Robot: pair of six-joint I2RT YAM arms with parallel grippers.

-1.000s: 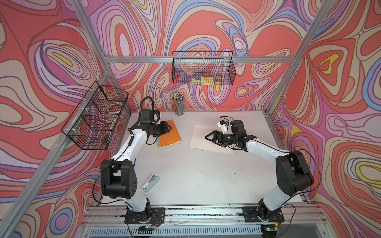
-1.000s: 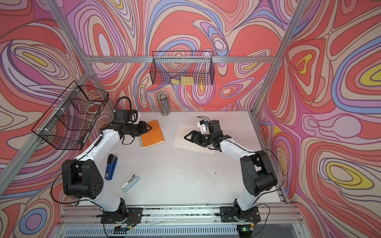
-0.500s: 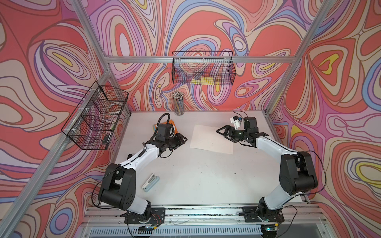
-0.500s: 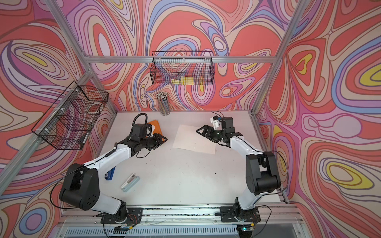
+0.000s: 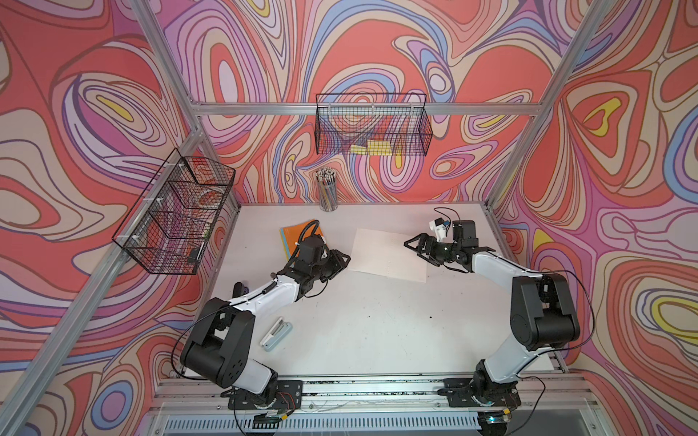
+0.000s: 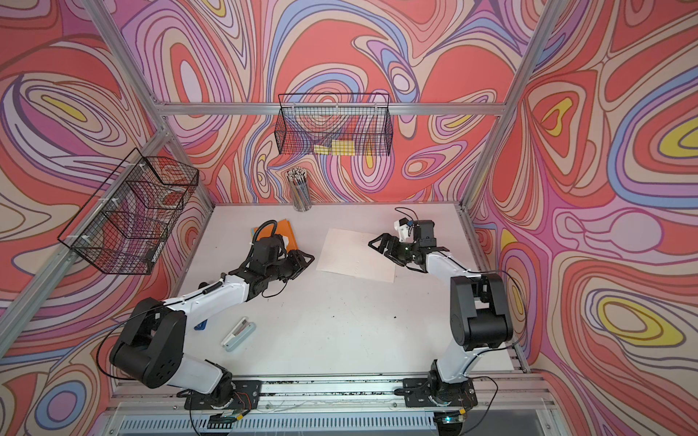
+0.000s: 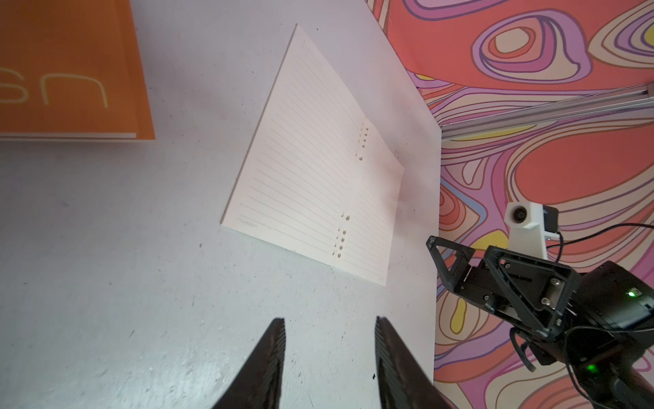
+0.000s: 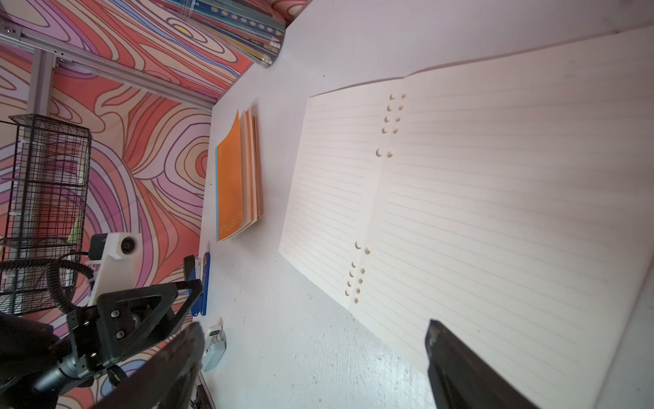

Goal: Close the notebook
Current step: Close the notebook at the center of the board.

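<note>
Notebook (image 5: 291, 237) lay flat just behind the left gripper (image 5: 343, 262), orange cover up and shut. Its pages fanned a little at the free edge in the right wrist view. No contact with either gripper.

Left gripper: jaws parted, empty, with bare table (image 5: 377, 321) showing between its fingers (image 7: 272, 354) in the left wrist view. It was well above the table, not touching it. Its tips pointed at the sheet (image 5: 385, 253), near its edge but apart from it.

The sheet was lined, punched and creased down the middle. It lay flat between the two grippers.

Right gripper (image 5: 413, 247): jaws spread wide, empty, at the sheet's opposite edge and facing the left gripper. One of its fingers (image 8: 460, 371) overlapped the sheet's edge in its wrist view; it was not touching.

Further out, a pencil cup (image 5: 328, 192) stood at the back wall, beyond the notebook and sheet. A white stapler (image 5: 275, 334) lay back along the left arm, near its base. A blue item (image 6: 202, 324) lay beside that arm, partly hidden. A side basket (image 5: 173, 219) hung on the left wall. A back basket (image 5: 372, 130) hung on the rear wall with yellow pads (image 5: 376, 147) inside.
</note>
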